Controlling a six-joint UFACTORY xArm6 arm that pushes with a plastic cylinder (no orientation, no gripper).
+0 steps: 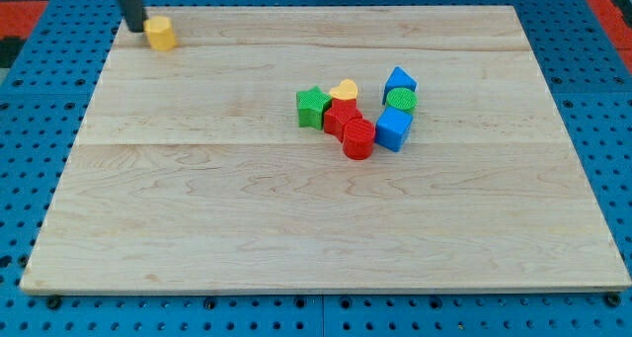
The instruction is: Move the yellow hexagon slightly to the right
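Observation:
The yellow hexagon (161, 33) lies near the top left corner of the wooden board (197, 209). My tip (135, 28) stands just to the hexagon's left, touching it or very nearly so. The dark rod rises from there out of the view's top.
A cluster of blocks lies right of the board's middle: a green star (313, 107), a yellow heart (344, 90), a red block (342, 117), a red cylinder (358, 139), a blue cube (394, 129), a green cylinder (401, 101) and a blue triangle-like block (399, 80). Blue pegboard surrounds the board.

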